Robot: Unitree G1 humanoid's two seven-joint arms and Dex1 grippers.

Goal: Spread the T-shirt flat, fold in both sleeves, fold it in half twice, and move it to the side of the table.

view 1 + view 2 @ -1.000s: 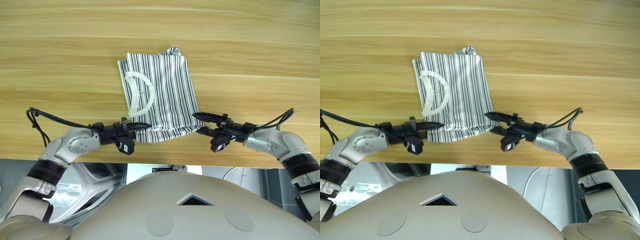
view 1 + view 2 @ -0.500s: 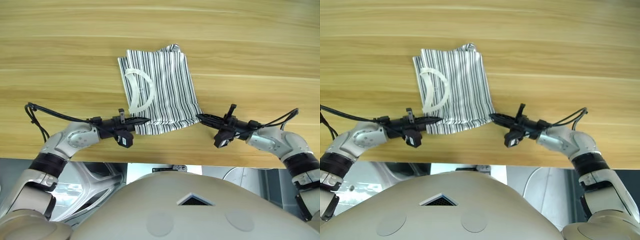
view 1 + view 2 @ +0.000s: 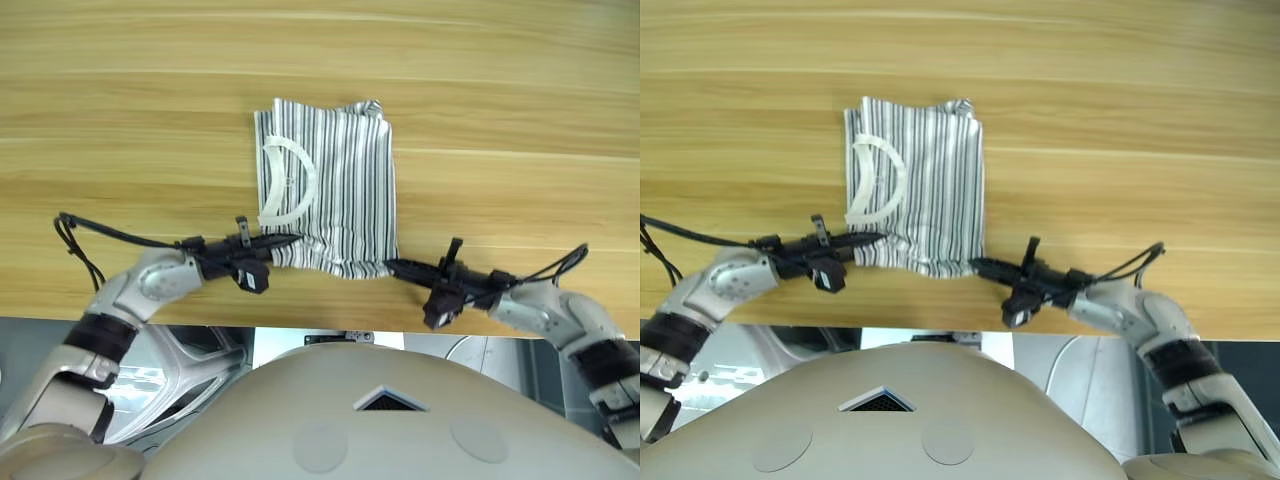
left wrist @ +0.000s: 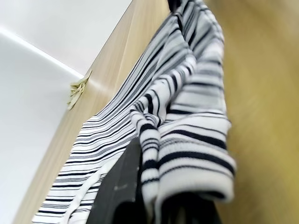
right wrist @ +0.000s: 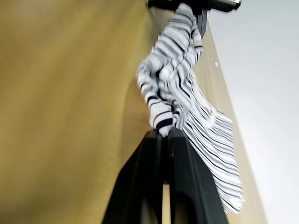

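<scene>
- Grip on both sides: the left gripper [image 3: 288,241] is clenched on the near left corner of the T-shirt [image 3: 335,185], and the right gripper [image 3: 391,265] is clenched on its near right corner.
- Striped fabric bunches at each pinch in the wrist views, so both holds look firm.
- Beyond the grippers, the T-shirt lies as a narrow striped panel near the table's [image 3: 520,120] front edge, with a white collar band [image 3: 290,186] on top.
- No sleeves stick out, so they seem folded in, and one half-fold may be done.
- Probably left: a further fold away from the robot, then moving it aside.
</scene>
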